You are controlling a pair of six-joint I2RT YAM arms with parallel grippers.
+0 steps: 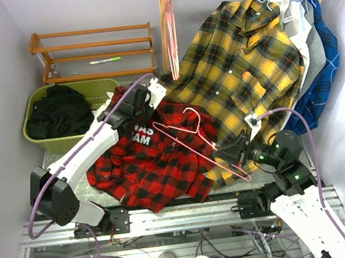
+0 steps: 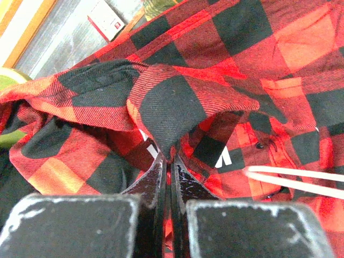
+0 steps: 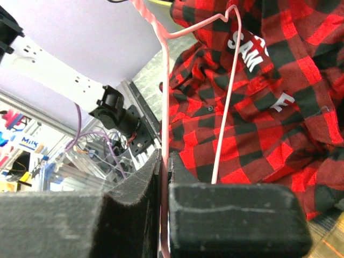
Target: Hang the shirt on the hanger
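left pincer nips shirt, right pincer hanger

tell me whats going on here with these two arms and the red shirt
The left gripper is shut on a fold of the red plaid shirt at its far edge. The right gripper is shut on one corner of the pink hanger, which stretches across the shirt's front. The hanger is not inside the shirt yet.
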